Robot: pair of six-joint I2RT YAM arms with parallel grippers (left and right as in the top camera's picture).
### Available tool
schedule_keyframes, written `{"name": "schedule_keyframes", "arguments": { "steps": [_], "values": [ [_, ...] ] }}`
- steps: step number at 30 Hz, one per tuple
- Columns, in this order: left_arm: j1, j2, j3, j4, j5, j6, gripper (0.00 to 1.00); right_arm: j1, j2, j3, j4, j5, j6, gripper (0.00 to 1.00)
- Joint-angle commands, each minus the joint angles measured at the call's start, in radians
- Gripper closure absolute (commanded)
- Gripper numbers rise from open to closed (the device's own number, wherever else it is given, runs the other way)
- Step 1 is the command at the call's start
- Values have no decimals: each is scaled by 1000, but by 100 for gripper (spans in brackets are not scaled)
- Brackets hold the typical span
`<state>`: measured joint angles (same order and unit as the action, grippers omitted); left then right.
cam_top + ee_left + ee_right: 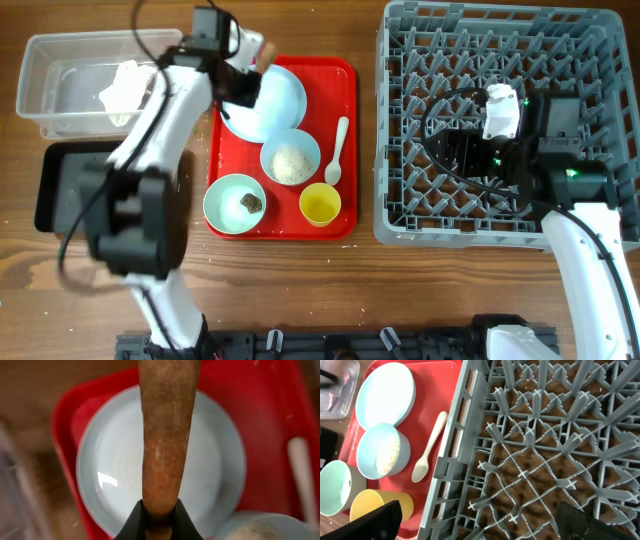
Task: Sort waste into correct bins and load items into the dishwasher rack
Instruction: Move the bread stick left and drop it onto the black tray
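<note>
My left gripper [258, 60] [159, 510] is shut on a long brown food piece [165, 435], held above the pale blue plate [283, 100] [215, 460] at the back of the red tray. Also on the tray are a pale blue bowl [290, 160] with rice, a mint-green bowl [232, 205] with a small dark scrap [250, 203], a yellow cup [320, 204] and a white spoon [336, 150]. My right gripper [450, 150] [482, 525] is open and empty over the grey dishwasher rack [600, 40] [520, 475]. The snack wrapper is not in view.
The clear tub [40, 80] at the back left holds a crumpled white napkin [125, 88]. The black tray [55, 190] lies in front of it, partly under my left arm. The red serving tray [345, 80] lies between the bins and the rack.
</note>
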<state>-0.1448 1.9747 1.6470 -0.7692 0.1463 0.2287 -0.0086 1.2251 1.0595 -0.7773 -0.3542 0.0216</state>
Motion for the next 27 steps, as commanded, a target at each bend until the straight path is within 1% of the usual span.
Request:
{"name": "schedule_keyframes", "arguments": {
  "steps": [1,3,6,9,12,14,18,20,23,27],
  "values": [
    [17,-265,42,-92,-145,-203,96,0,4,18,6,15,7,0],
    [52,-363,42,-170,-201,-295,96,0,4,18,6,15,6,0],
    [119,-423,41,-275,-213,-406,96,0,4,18,7,15,5,0],
    [214,-427,35,-391,-220,-587,96,0,4,18,7,15,6,0],
    [300,-421,-29,-416,-220,-768,96,0,4,18,12,15,5,0],
    [349,-421,-92,-407,-229,-874,96,0,4,18,14,15,6,0],
    [426,-421,-246,-377,-253,-1150,96,0,4,18,14,15,6,0],
    [446,-421,-322,-340,-254,-1239,96,0,4,18,14,15,7,0],
    [457,-421,-441,-238,-273,-1306,96,0,4,18,13,14,8,0],
    [457,-421,-599,-66,-363,-1394,96,0,4,18,10,14,8,0]
  ]
}}
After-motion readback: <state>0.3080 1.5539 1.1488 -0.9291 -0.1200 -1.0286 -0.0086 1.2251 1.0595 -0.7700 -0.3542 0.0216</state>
